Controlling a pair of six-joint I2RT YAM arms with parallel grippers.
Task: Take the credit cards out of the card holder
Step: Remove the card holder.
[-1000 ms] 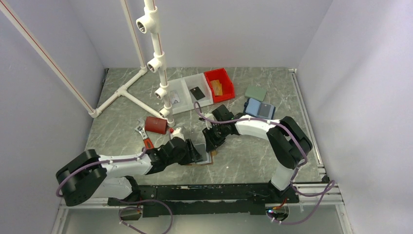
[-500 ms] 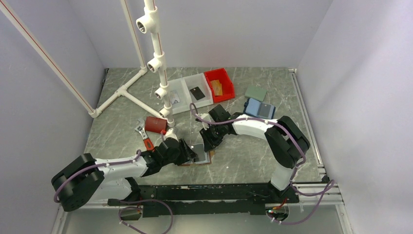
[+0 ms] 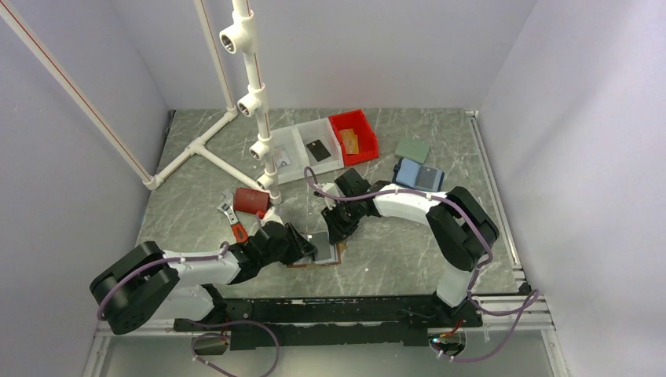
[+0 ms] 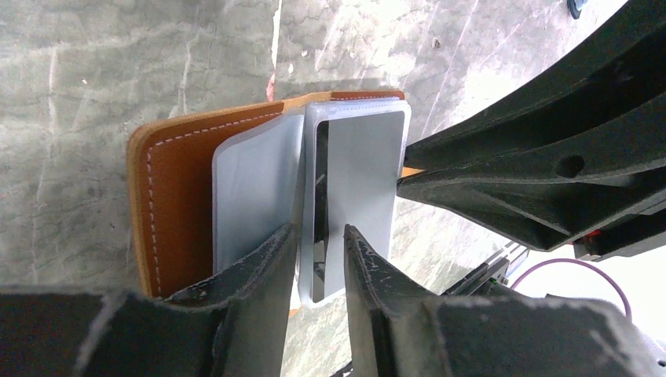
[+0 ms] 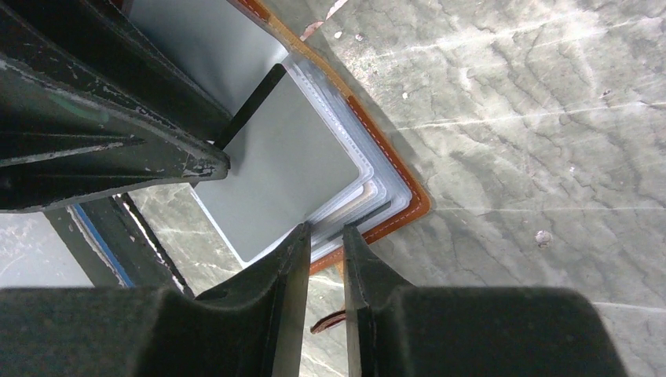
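Marble tabletop (image 3: 408, 251), and both arms are bent in over the middle of its near edge, where the brown card holder (image 4: 169, 196) lies open. Progress, as I read it: early to midway. One black card (image 3: 317, 149) already sits in a clear bin (image 3: 301, 141) toward the far edge (out of the holder, I would judge). A pale grey card (image 4: 365, 181) is seated in its clear sleeve, though, and the stacked sleeves beneath may hide more.

Left gripper (image 4: 318, 236): jaws narrow, straddling the sleeve's edge; pinched or not, I cannot tell. Right gripper (image 5: 324, 236): jaws narrower yet, astride the holder's corner, and again a firm clamp cannot be confirmed.

Against a second ago: both pincers have drawn in. The left arm has slid a touch toward the left edge, the right has crept the same way, and the holder has barely budged.
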